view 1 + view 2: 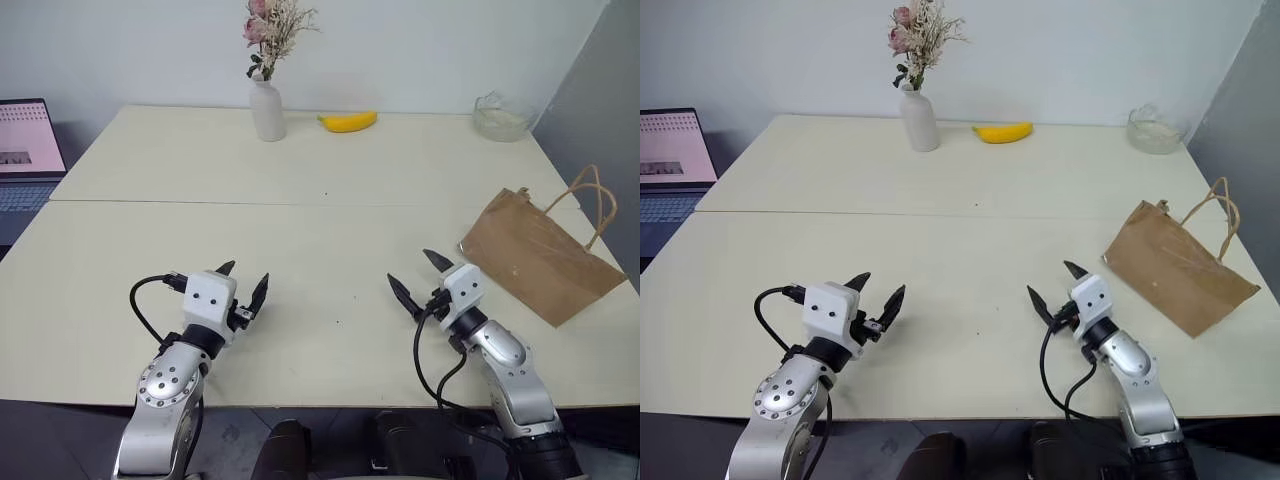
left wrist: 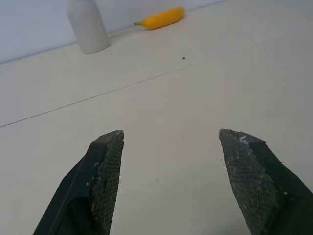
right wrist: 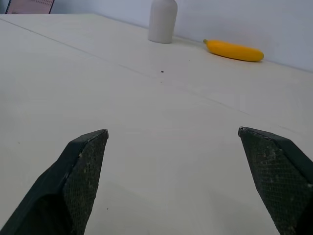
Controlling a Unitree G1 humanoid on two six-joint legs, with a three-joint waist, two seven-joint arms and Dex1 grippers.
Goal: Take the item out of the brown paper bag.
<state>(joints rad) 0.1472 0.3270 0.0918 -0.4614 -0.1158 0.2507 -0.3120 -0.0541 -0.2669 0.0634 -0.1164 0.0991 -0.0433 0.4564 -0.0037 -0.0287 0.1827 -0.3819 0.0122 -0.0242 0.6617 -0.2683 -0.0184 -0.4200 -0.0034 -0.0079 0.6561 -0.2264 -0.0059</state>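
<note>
— Well, what's in front of you?

— A pale worktop (image 1: 300,240). The brown paper bag (image 1: 538,255) lies flat near its right edge, handles toward that edge. I can't see the item, so where it is I cannot tell.

— And along the far edge?

— A white vase (image 1: 267,110) of dried flowers, a banana (image 1: 349,122) just beside it, a glass bowl (image 1: 501,118) near the far right corner.

— Your hands?

— Both over the near edge, well apart. My left fingers (image 1: 260,293) are spread and empty; my right fingers (image 1: 403,294) too, near the bag but not touching it.

- left gripper (image 1: 243,285): two black pointed fingers with cross-hatched pads; white boxy housing; looping black cable
- right gripper (image 1: 420,277): same build; silver jointed forearm
</note>
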